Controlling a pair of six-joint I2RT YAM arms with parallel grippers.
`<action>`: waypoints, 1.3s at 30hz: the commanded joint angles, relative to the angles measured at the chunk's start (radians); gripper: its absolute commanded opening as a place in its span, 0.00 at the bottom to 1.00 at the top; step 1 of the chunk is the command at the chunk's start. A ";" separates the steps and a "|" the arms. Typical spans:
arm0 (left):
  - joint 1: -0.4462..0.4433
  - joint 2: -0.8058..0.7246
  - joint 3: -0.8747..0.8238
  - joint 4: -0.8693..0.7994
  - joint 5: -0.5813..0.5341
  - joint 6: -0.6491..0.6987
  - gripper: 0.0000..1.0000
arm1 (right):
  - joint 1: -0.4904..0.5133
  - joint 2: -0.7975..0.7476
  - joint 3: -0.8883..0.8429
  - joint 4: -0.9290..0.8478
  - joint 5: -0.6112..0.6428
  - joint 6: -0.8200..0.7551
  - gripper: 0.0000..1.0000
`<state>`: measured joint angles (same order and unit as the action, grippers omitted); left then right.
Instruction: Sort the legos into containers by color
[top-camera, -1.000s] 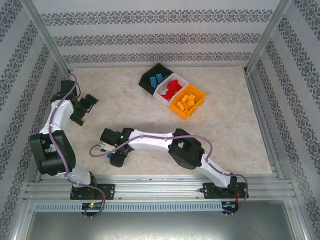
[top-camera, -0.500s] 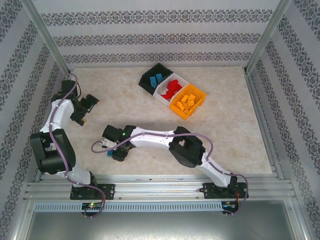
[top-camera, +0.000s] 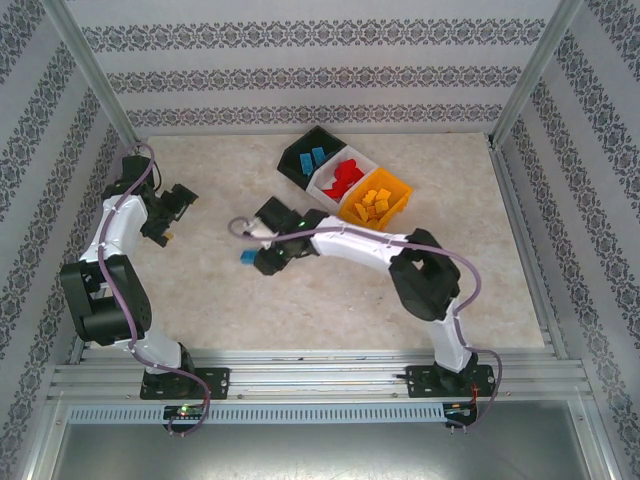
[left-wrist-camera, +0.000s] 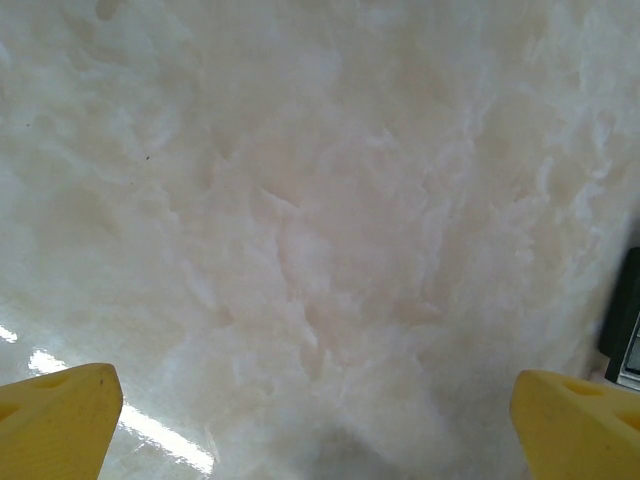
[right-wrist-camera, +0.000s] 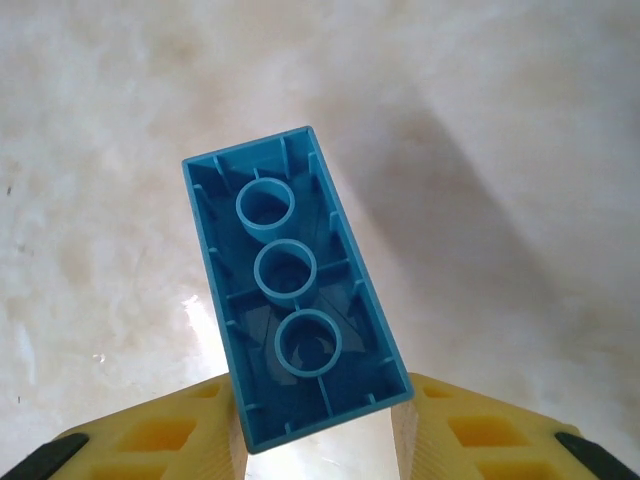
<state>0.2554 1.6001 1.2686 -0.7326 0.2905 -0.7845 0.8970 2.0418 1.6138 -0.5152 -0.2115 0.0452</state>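
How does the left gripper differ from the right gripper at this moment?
The left gripper stands wide open; the right gripper is closed on a blue lego. The left gripper holds nothing, with bare table between its fingers; the right gripper holds the lego by one end, hollow underside toward its camera. Both have yellow fingers.

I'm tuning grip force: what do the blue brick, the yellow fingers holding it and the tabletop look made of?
The blue rectangular brick: rigid moulded plastic, slight sheen; thin ribs and three hollow tubes underneath. The yellow fingers of the right pincer: matte, probably plastic, with recessed pockets. The cream marbled tabletop: smooth and glossy, perhaps laminate or vinyl; it reflects glare.
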 joint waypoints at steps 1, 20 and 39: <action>-0.005 -0.004 -0.002 0.029 0.028 0.019 1.00 | -0.055 -0.059 -0.031 0.026 -0.059 0.048 0.41; -0.084 -0.181 -0.294 0.075 0.114 -0.001 1.00 | -0.457 0.095 0.278 0.055 -0.206 0.185 0.40; -0.084 -0.287 -0.295 -0.068 0.110 0.073 1.00 | -0.589 0.456 0.814 -0.060 -0.193 0.277 0.54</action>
<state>0.1776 1.3369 0.9470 -0.7277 0.4107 -0.7544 0.3134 2.4779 2.3768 -0.5526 -0.4015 0.3050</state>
